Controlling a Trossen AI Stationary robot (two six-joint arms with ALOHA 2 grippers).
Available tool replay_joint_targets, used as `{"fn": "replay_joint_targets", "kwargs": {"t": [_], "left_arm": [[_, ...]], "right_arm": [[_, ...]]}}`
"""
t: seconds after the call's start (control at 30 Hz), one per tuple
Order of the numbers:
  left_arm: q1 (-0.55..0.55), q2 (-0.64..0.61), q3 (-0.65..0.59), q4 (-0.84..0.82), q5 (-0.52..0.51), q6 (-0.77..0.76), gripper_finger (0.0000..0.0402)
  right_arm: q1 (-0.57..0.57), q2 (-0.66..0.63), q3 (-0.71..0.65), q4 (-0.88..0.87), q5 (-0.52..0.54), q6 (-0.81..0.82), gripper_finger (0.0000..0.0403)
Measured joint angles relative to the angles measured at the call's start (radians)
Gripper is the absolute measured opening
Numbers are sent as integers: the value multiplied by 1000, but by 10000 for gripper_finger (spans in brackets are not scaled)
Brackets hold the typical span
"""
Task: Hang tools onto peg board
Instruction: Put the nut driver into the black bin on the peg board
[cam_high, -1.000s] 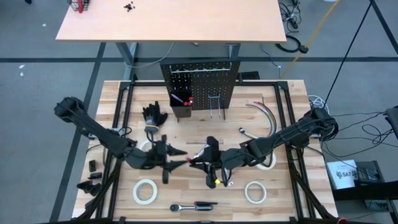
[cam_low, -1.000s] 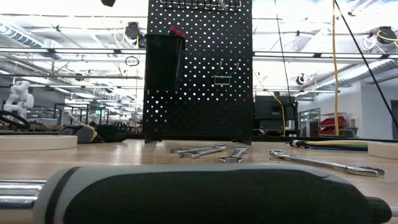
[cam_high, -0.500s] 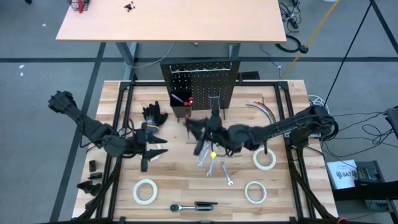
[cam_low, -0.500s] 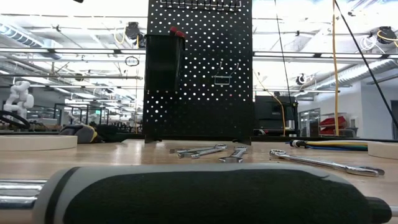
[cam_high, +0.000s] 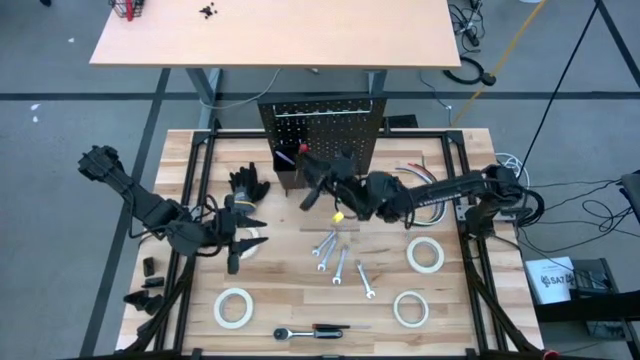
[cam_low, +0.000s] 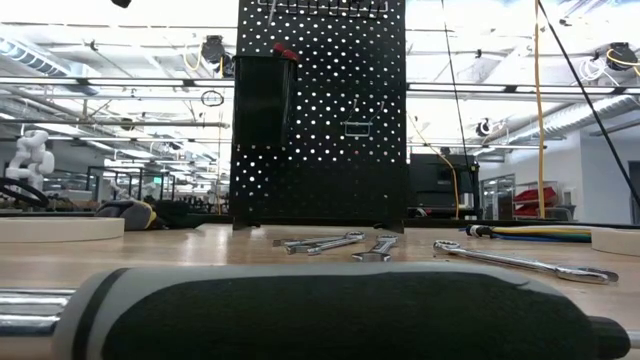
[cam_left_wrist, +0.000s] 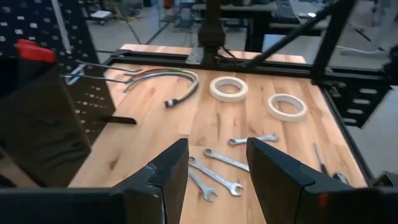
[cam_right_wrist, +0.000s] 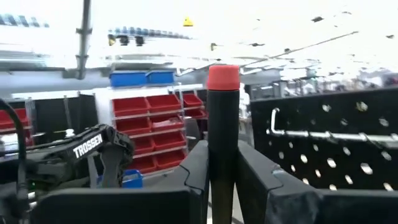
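- Standing between the right gripper's (cam_right_wrist: 222, 177) closed fingers (cam_right_wrist: 261, 177) is a black screwdriver (cam_right_wrist: 222, 124) with a red cap, held upright just beside the peg board (cam_high: 322, 135).
- The right gripper (cam_high: 318, 175) is raised in front of the board's black bin (cam_high: 290, 172), where another red-tipped screwdriver (cam_low: 285, 51) sits.
- Wire hooks (cam_right_wrist: 311, 134) jut from the panel close by.
- Four small wrenches (cam_high: 340, 262) lie on the table (cam_high: 300, 290) in front of the board.
- Four white tape rolls (cam_high: 426, 254) and a ratchet (cam_high: 292, 332) lie near the edges.
- The left gripper (cam_high: 240, 240) waits near the black gloves (cam_high: 248, 184), its fingers (cam_left_wrist: 277, 174) parted and empty.
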Motion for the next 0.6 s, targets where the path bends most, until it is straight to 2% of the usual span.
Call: {"fn": "replay_joint_targets", "kwargs": {"t": [0.13,0.3,0.6], "left_arm": [[10,4,0,0,-27,6,166],[42,27,0,1,-101,-12,166],[76,101,0,2,-114,-87,166]], "right_arm": [[-51,0,0,-6,-86,0,43],[-86,1,0,-48,-105,-28,43],[-118,1,0,-73,-199,-101,43]]}}
